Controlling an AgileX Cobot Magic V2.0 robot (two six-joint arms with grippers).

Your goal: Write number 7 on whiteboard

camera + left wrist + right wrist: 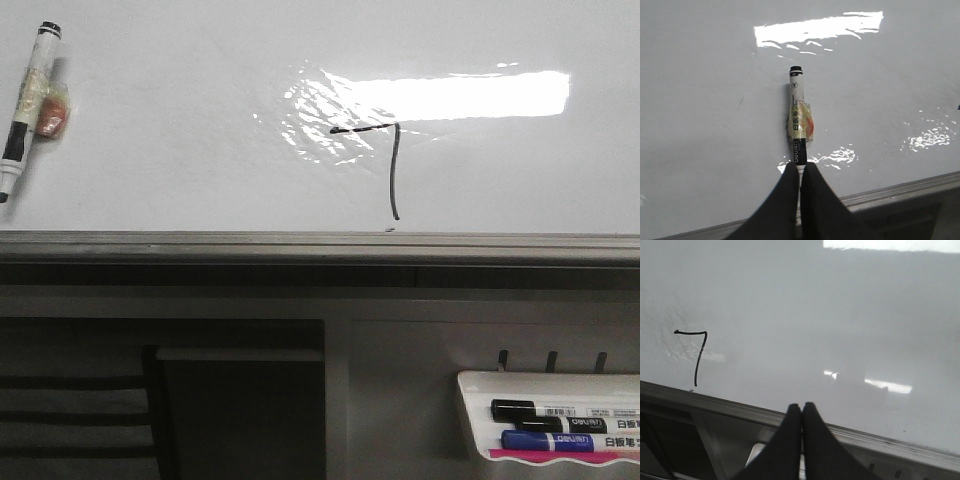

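From my end the number 7 (385,160) sits mid-whiteboard (180,120), its top stroke in the glare and its tail just above the bottom rail. Left gripper (800,172) is pinched on the taped marker (798,122); right gripper (801,412) is closed, holding nothing.

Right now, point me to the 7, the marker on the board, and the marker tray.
number 7 (395,170), front view, middle of the downstroke.
marker (798,122), left wrist view, taped middle of the barrel.
marker tray (475,415), front view, white left wall.
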